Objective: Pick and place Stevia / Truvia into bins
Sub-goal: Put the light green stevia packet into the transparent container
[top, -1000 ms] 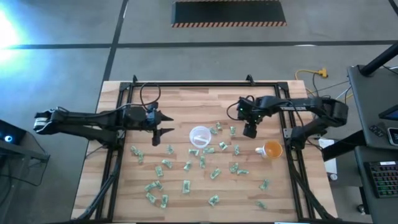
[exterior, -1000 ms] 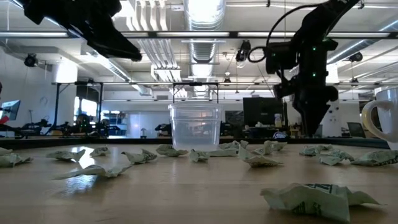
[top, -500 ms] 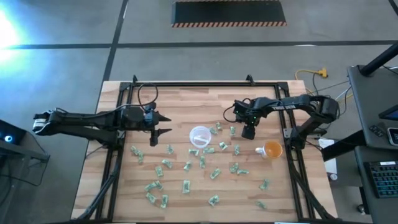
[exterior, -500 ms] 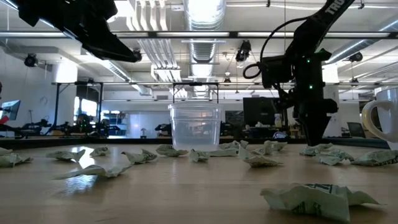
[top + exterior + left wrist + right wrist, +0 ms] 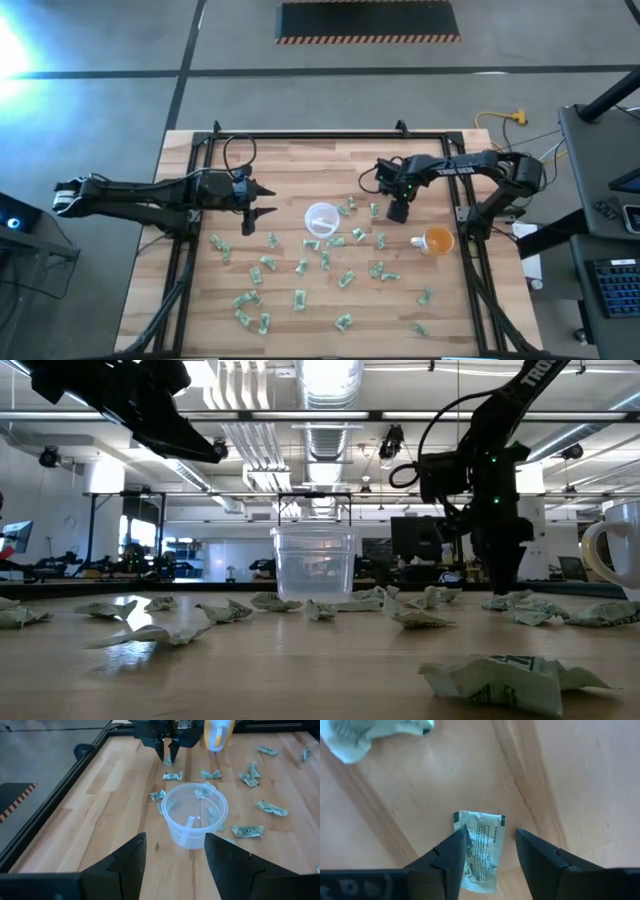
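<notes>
While the left arm is held above the counter's left half, its gripper is pointed toward the translucent cup, with the fingers spread wide and nothing between them. In the left wrist view the cup is seen upright just ahead of those fingers, and pale paper can be made out inside it, though what it is cannot be told.

The right gripper is lowered close to the wooden counter to the right of the cup, near the orange cup. Its fingers are parted wide, and one green-and-white sweetener packet is seen lying flat on the counter between them; one finger appears to be at the packet's edge, but the packet is not clamped. A second crumpled packet lies farther off in that view.

Many more Stevia packets are scattered over the counter around and in front of the translucent cup, and in the low view a crumpled packet is seen nearest the camera
</notes>
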Controlling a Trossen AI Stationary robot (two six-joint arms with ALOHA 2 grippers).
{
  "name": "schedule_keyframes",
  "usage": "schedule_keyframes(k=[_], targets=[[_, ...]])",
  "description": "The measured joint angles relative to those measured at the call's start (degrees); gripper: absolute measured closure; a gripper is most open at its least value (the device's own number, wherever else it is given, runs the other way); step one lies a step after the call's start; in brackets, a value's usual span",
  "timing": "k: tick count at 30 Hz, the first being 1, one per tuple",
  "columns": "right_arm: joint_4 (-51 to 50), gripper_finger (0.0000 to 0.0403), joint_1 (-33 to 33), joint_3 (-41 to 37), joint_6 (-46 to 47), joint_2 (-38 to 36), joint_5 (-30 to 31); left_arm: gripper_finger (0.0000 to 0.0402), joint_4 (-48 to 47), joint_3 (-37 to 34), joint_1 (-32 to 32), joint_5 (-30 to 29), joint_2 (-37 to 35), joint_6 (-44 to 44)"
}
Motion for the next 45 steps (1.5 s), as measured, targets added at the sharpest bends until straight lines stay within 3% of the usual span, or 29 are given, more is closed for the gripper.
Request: schedule_keyframes(k=[9, 18, 30, 38, 45], targets=[[1.1, 0.0277, 0.0, 0.0, 4.3, 0.2, -0.9, 0.0217, -1.0, 0.0, 0.0, 0.0, 0.0, -1.4], [1.8, 0.0386, 0.3, 0.0, 1.4, 0.0, -0.5, 0.0217, -0.9, 0.0, 0.0, 0.1, 0.0, -3.0], [8.8, 0.0392, 3.0, 3.8, -0.8, -8.3, 1.2, 0.0217, -1.2, 0.0, 0.0, 0.2, 0.0, -2.8], [30.9, 0.0392, 10.9, 4.2, -7.2, -12.2, -2.2, 0.0217, -1.4, -0.7, -0.1, 0.2, 0.0, -2.8], [43.0, 0.0392, 17.9, 4.2, -13.3, -8.5, -3.4, 0.0217, -1.7, -0.9, 0.0, 0.2, 0.0, -2.9]])
